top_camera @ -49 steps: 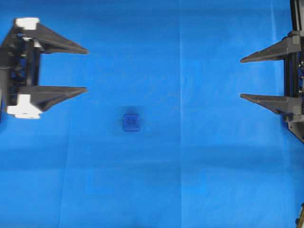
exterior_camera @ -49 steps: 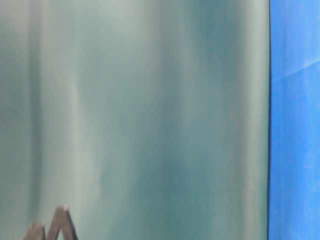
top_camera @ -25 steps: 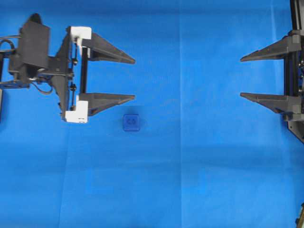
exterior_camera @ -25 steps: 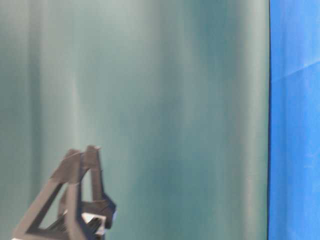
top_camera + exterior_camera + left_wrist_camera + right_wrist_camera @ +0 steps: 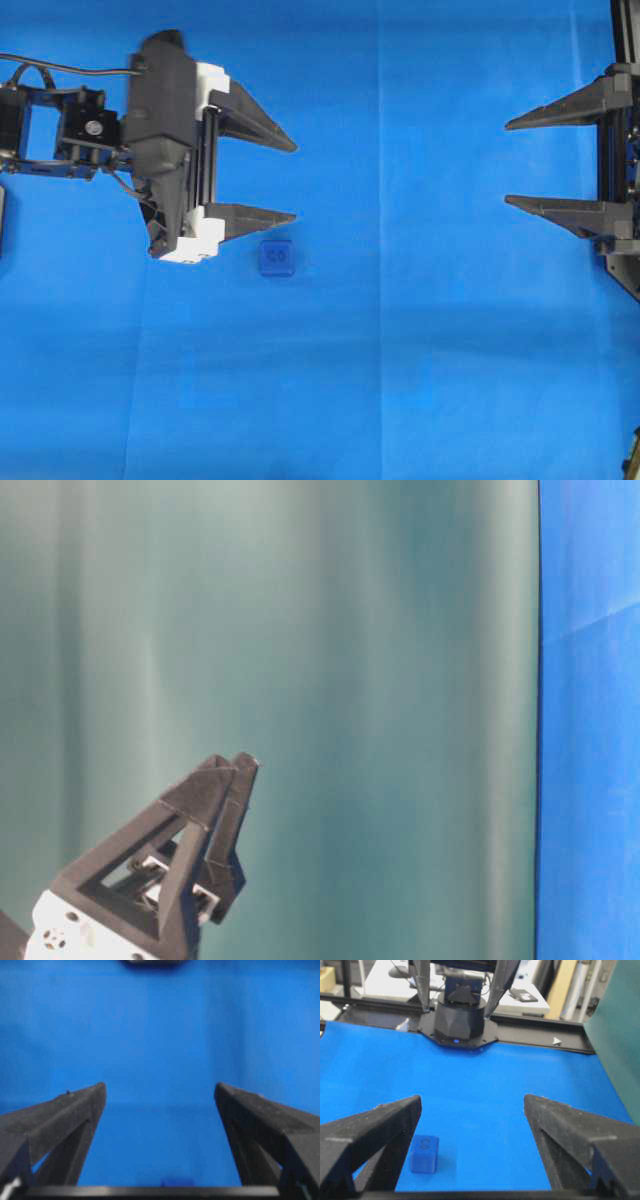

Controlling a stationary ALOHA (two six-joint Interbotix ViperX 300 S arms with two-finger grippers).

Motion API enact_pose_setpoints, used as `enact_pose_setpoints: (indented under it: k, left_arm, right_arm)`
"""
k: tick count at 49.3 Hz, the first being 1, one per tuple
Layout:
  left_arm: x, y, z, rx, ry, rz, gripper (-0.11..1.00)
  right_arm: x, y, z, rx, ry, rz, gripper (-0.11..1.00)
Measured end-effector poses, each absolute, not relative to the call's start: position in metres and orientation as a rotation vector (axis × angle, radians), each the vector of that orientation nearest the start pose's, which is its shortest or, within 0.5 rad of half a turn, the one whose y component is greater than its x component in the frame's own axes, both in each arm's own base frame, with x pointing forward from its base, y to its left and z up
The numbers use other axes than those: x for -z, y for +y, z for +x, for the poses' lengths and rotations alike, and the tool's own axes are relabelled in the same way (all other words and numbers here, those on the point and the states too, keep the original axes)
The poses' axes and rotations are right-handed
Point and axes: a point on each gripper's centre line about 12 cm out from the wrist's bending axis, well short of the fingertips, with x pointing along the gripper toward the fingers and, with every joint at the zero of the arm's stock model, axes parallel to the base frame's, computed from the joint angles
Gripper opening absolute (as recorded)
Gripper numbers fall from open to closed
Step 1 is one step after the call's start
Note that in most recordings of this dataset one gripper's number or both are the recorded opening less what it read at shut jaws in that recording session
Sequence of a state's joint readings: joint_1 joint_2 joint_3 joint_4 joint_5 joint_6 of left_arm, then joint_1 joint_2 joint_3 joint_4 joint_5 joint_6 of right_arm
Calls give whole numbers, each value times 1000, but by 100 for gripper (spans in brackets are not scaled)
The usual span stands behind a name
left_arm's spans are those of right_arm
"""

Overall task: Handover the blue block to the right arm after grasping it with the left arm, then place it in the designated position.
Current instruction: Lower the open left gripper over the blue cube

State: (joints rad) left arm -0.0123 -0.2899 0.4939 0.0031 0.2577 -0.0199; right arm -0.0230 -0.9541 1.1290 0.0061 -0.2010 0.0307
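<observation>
Smooth blue cloth (image 5: 420, 350) bears a rounded, apparently embossed blue block (image 5: 276, 258)

Around the blue block (image 5: 276, 258) bare cloth (image 5: 420, 340) lies open, save the left gripper (image 5: 290, 180) just beside it.

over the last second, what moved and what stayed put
The left gripper moved in from the left edge toward the middle of the cloth, jaws open, and now hangs just up-left of the blue block. Nothing was grasped. The block and the open right gripper kept their places.
</observation>
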Motion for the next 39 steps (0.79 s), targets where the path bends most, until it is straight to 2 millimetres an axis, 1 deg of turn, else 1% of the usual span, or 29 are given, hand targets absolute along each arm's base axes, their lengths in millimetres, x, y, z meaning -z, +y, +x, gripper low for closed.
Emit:
enact_pose_setpoints:
  k: [10, 22, 28, 39]
  left_arm:
    - [-322, -16, 384, 33, 674, -1, 93]
    - [-316, -17, 398, 29, 899, 0, 93]
    - [-313, -18, 404, 29, 951, 3, 93]
    - [-310, -19, 407, 31, 967, 5, 93]
  right_arm:
    - [-299, -5, 204, 24, -22, 36, 97]
    - [-298, -5, 204, 22, -10, 35, 97]
    - [-297, -5, 204, 24, -5, 37, 97]
    - [-296, -5, 205, 24, 0, 37, 97]
